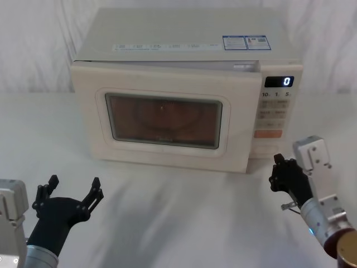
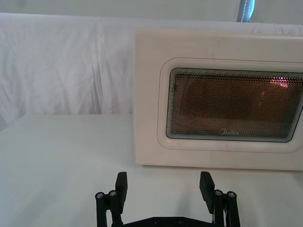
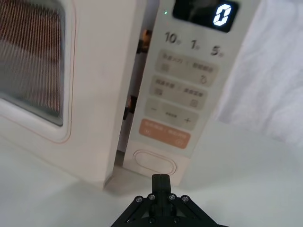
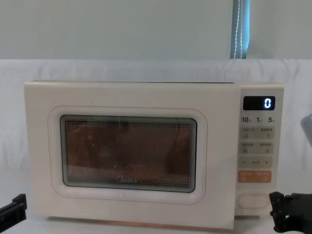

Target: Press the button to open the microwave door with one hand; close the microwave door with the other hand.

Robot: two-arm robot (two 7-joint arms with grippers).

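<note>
At twelve o'clock on the table, the microwave door stands ajar, so pressing the button looks done. Right pincer, pressed together, hangs just before it; left pincer, spread at seven o'clock, must close it.

In the left wrist view the microwave door runs off the frame's right edge. The small printing on the cream keys is too blurred to read. In the chest view the left pincer is cut by the lower left corner, the right pincer by the lower right edge.
</note>
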